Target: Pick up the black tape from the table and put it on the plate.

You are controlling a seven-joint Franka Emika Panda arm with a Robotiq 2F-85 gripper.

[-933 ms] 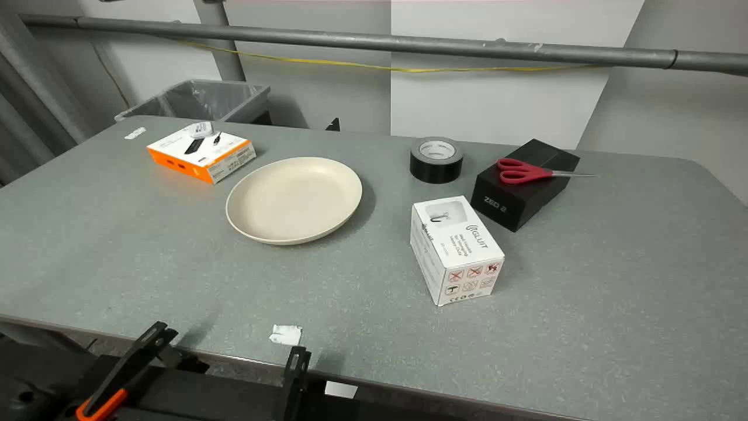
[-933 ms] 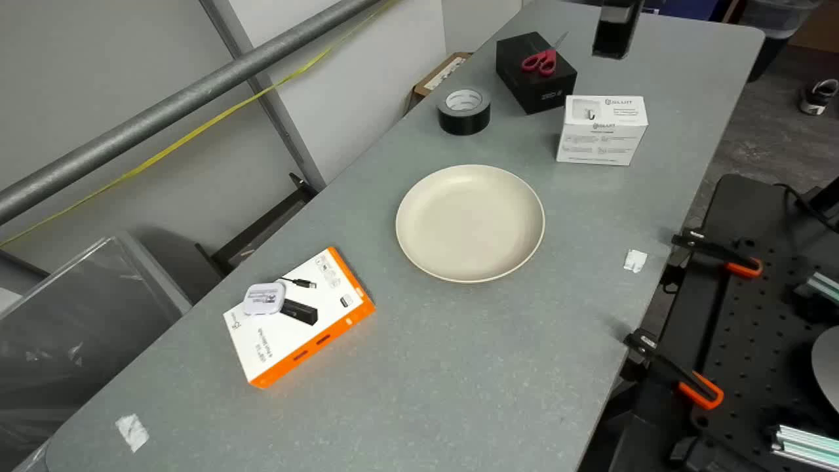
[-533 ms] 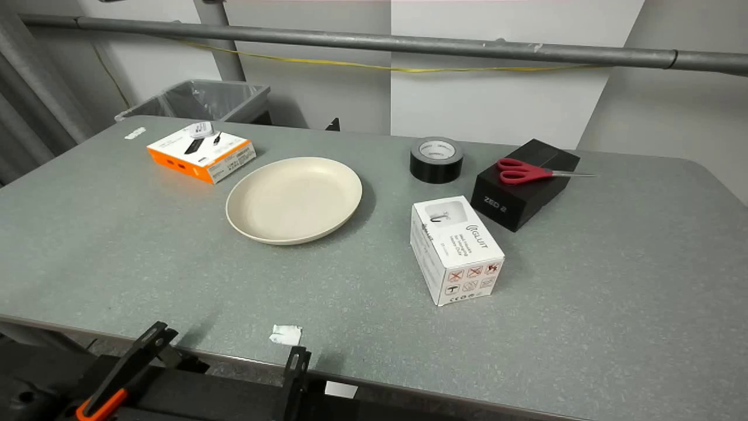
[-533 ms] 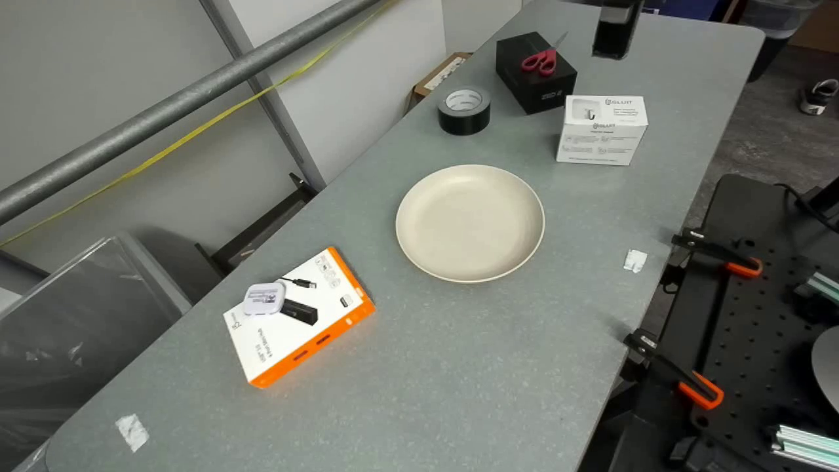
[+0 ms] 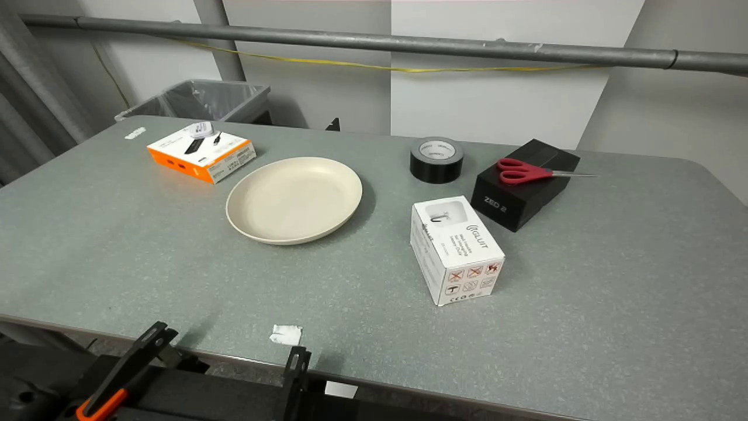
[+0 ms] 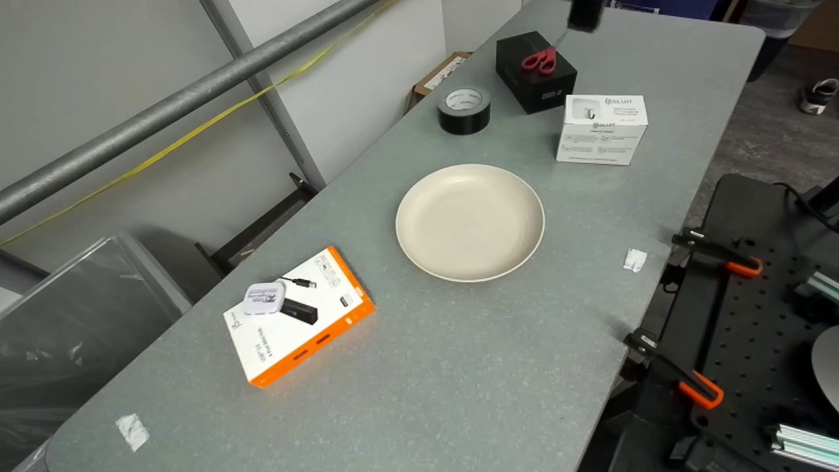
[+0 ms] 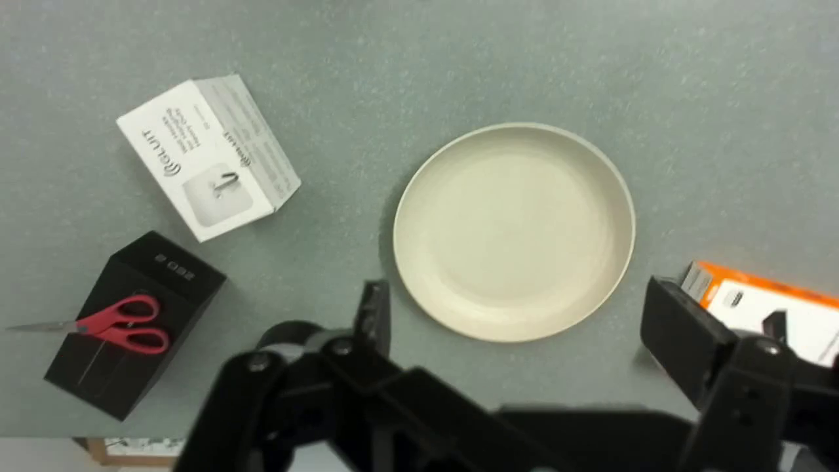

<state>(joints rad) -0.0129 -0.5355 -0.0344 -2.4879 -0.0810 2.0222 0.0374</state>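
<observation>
The black tape (image 5: 435,171) lies flat on the grey table (image 5: 350,280), right of the beige plate (image 5: 294,202). In an exterior view the tape (image 6: 464,122) lies beyond the empty plate (image 6: 470,223). In the wrist view my gripper (image 7: 516,308) is open with nothing between its fingers, high above the table. The plate (image 7: 514,226) shows just ahead of the fingers. The tape (image 7: 286,334) is mostly hidden behind the left finger. A dark part of my gripper (image 6: 585,14) shows at the top edge of an exterior view.
A black box (image 5: 502,202) with red scissors (image 5: 520,172) stands right of the tape. A white box (image 5: 456,251) stands in front of them. A white and orange box (image 5: 201,152) lies left of the plate. Clamps (image 5: 146,351) grip the front edge.
In an exterior view the dark gripper part has moved up and left. Small dark tips at another view's top edge have gone out of sight. The tape and plate have not moved.
</observation>
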